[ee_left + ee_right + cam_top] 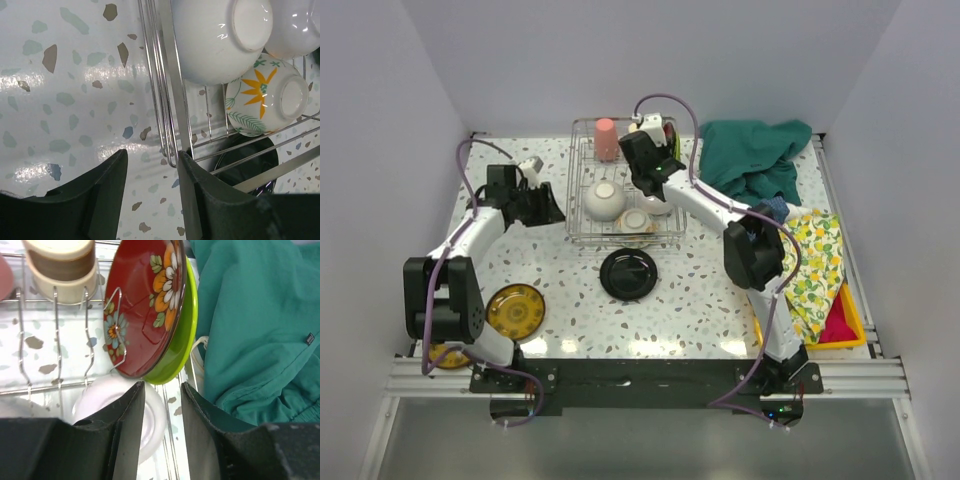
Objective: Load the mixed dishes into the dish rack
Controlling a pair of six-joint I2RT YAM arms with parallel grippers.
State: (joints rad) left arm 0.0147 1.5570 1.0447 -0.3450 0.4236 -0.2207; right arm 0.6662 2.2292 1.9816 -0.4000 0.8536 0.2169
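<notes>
your one dish rack (584,165) sits back-centre on the bench (700,300), holding one red floral plate (145,315) and one lime-green plate (189,330) upright, two white bowls (215,40), one floral bowl (265,95) and one pink cup (606,138). one black plate (628,273) and two brown-gold plates (515,310), one mostly hidden, lie outside it. both hands gape empty: left hand (152,155) at the rack's left rim, right hand (162,387) by the upright plates.

Left arm (470,235) and right arm (705,205) match: white links, chunky black joints, matte black jaws. A purple cable (665,97) loops along each, above a black base (620,375).
</notes>
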